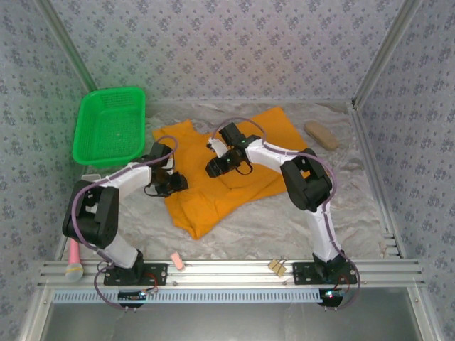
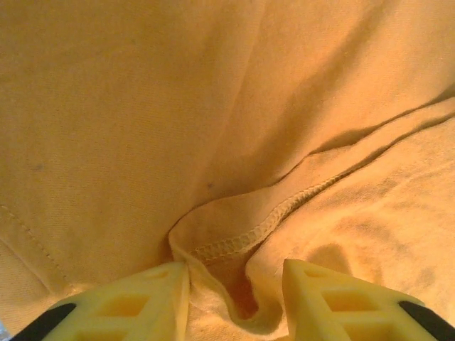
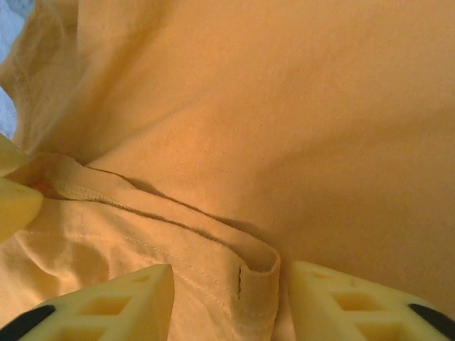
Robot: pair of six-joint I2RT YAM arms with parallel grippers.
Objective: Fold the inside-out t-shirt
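The inside-out t-shirt lies rumpled and orange-yellow on the pale table cover, its stitched seams showing. My left gripper is pressed down on its left part. In the left wrist view a bunched fold of hem stands between the yellow fingers of the left gripper. My right gripper sits on the shirt's middle. In the right wrist view a doubled hem edge lies between the fingers of the right gripper. The print and the neck tag are hidden.
A green plastic basket stands at the back left, close to the left arm. A beige oblong object lies at the back right. Along the near rail are a pink-handled tool, a small pink piece and binder clips.
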